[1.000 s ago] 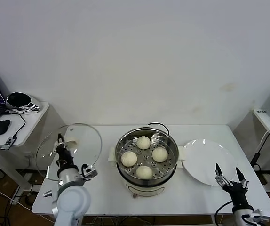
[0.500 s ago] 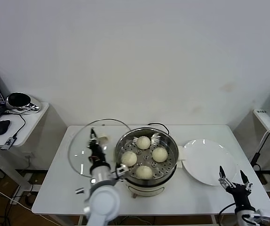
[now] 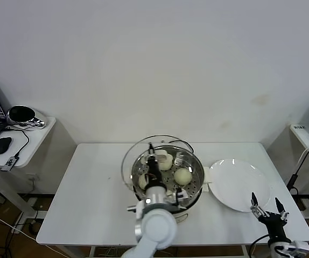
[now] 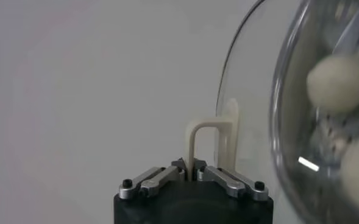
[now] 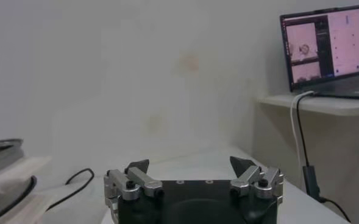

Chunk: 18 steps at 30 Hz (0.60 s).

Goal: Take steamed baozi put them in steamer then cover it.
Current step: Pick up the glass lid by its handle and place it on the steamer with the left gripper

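Note:
The steamer (image 3: pixel 193 192), a shiny steel pot on a white base, stands mid-table with the steamed baozi on its perforated tray; two buns (image 3: pixel 182 175) (image 3: pixel 166 160) show plainly and another is partly hidden behind my left arm. My left gripper (image 3: pixel 153 161) is shut on the cream handle (image 4: pixel 206 131) of a round glass lid (image 3: pixel 134 161). It holds the lid tilted on edge over the steamer. Through the glass (image 4: pixel 289 122) the buns (image 4: pixel 341 82) show. My right gripper (image 3: pixel 267 207) stands open with nothing in it at the table's front right corner; its fingers (image 5: pixel 194 165) are wide apart.
A flat white plate (image 3: pixel 235 184) lies right of the steamer, just ahead of my right gripper. A black cable (image 3: pixel 178 143) runs behind the pot. A side table on the left carries a mouse (image 3: pixel 2 144) and a laptop. Another laptop (image 5: pixel 328 52) sits on a shelf to the right.
My left arm has carried the glass lid rightward, from the table's left end to over the steamer. The right gripper has hardly moved and stays open.

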{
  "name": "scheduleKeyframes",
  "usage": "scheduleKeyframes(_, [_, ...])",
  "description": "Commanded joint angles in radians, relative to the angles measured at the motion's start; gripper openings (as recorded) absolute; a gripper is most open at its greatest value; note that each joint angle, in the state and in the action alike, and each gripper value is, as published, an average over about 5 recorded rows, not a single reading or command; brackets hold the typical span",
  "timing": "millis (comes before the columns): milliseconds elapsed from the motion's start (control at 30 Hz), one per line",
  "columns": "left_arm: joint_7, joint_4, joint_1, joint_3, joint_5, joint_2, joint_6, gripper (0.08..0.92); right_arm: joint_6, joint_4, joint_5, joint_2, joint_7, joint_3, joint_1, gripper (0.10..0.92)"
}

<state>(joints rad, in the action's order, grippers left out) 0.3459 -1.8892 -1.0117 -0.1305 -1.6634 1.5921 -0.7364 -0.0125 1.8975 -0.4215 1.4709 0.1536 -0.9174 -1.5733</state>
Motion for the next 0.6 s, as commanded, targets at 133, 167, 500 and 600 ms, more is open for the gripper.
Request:
scheduleKeyframes(133, [-0.041,0.143,0.09,-0.14,0.074,0.019,-0.043,0.136,0.003,-0.005,0.021,0.011,-0.001,0.002,0.008,0.823])
scheduleKeyframes(167, [-0.04,0.147,0.091,-0.139,0.066,0.02,-0.043,0.136,0.003,-0.006,0.021,0.011,-0.001,0.002,0.008,0.823])
scheduleKeyframes(500, [-0.007,0.141,0.04,-0.109,-0.055,0.02,-0.043,0.136,0.007,-0.009,0.022,0.014,0.0,-0.002,0.019,0.823])
scheduleKeyframes(600, [0.012,0.134,0.033,-0.105,-0.079,0.021,-0.043,0.136,0.007,-0.01,0.023,0.014,0.0,-0.001,0.02,0.823])
